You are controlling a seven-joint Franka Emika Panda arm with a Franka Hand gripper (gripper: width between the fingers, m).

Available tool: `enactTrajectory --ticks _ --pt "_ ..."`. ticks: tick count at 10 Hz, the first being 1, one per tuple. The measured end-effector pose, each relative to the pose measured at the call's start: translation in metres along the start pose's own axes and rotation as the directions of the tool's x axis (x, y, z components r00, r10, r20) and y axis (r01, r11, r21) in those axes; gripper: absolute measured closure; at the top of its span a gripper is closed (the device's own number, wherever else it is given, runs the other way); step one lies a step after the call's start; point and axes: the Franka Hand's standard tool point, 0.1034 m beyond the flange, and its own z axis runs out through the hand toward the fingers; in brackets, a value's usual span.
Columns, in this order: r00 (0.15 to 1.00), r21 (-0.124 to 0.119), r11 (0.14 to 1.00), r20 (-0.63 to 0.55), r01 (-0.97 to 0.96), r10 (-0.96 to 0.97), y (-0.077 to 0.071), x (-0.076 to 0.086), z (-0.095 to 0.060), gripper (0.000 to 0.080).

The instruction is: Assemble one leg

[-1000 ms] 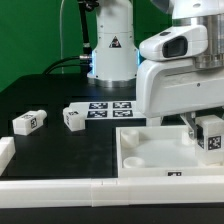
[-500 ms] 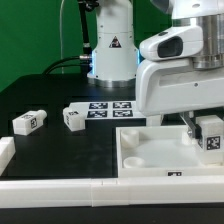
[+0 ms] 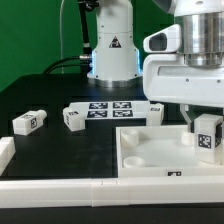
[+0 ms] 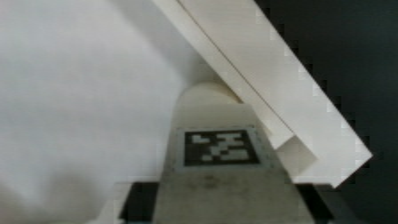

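Robotics lab bench: black table (image 3: pixel 60 150), green backdrop (image 3: pixel 30 40), tagged marker board (image 3: pixel 108 107).

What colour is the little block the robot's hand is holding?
The leg is white, with a black-and-white square tag; clearest in the exterior view.

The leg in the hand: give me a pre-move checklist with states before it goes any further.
1. Small white plastic leg with a black-and-white tag sits in the hand: ok.
2. Leg is over the large white square tabletop, at the exterior view's right: ok.
3. Leg upright: ok, going by the wrist view's squarely seen tag.
4. Leg lined up with a corner socket: cannot tell, socket hidden.
5. Three spare white legs lie apart on the black table, out of the way: ok.
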Motion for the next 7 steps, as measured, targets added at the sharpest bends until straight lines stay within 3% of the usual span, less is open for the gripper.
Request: enactTrajectory --ticks 2,6,7 --pt "0.932 0.0 0.932 -0.001 -0.363 0.363 -0.0019 -0.0047 0.0015 0.0509" --pt "0.836 0.008 0.836 0.018 -0.549 0.549 -0.0021 -0.004 0.0015 0.0509" --pt "0.847 0.009 0.847 0.019 -0.531 0.531 -0.0023 -0.0044 0.0015 0.0417"
